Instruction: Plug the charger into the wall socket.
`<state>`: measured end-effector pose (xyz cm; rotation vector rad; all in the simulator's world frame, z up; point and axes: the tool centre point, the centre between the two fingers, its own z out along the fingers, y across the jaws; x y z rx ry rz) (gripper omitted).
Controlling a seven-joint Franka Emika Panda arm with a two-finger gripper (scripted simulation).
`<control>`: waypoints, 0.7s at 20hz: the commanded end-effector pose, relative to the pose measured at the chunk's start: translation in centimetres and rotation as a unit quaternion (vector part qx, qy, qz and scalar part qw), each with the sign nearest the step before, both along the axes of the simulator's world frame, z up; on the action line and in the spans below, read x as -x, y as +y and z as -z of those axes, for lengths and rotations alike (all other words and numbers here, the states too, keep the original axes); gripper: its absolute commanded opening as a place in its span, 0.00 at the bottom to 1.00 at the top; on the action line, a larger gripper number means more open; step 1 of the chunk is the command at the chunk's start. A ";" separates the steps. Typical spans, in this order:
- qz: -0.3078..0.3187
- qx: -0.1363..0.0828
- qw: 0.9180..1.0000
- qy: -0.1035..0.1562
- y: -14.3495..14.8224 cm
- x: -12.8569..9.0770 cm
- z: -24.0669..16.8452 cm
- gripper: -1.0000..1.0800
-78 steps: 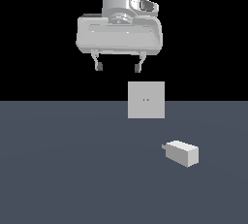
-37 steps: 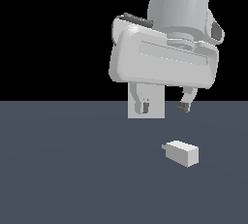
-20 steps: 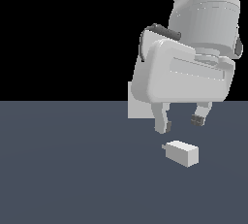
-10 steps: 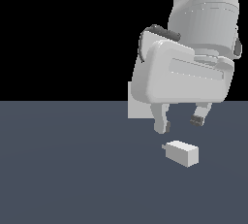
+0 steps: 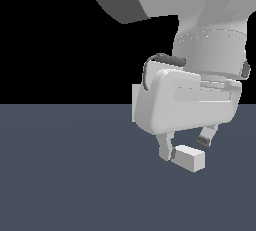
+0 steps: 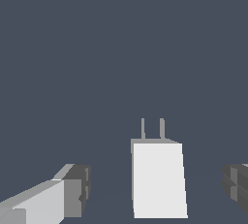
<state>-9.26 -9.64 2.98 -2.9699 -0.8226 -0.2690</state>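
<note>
Tool (image 5: 186, 147) hanging low over the table (image 5: 65, 175), fingers spread wide, holding nothing. Big pale housing above it filling the exterior view's right, covering most of whatever stands behind. One finger (image 5: 166, 147) just beside the charger's pronged end in that view, the other, dark-tipped, apart on the far side. From the wrist view, tool (image 6: 157, 189) straddling the charger (image 6: 159, 179): block lying in the gap between the two dark pads (image 6: 80, 189), touching neither, gaps on both sides.

Charger (image 5: 188, 158) resting flat on the table, below and between the fingers. Small plain light-grey rectangular block, brighter on top, shaded on its sides. Long axis running along the table, roughly crosswise to the line joining the fingers. Two thin grey prongs (image 6: 152, 128) sticking out of one short end, pointing away from the wrist camera.
</note>
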 end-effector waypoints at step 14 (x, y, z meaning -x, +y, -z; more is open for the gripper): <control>0.000 0.000 1.000 0.000 0.0 0.0 1.8 0.00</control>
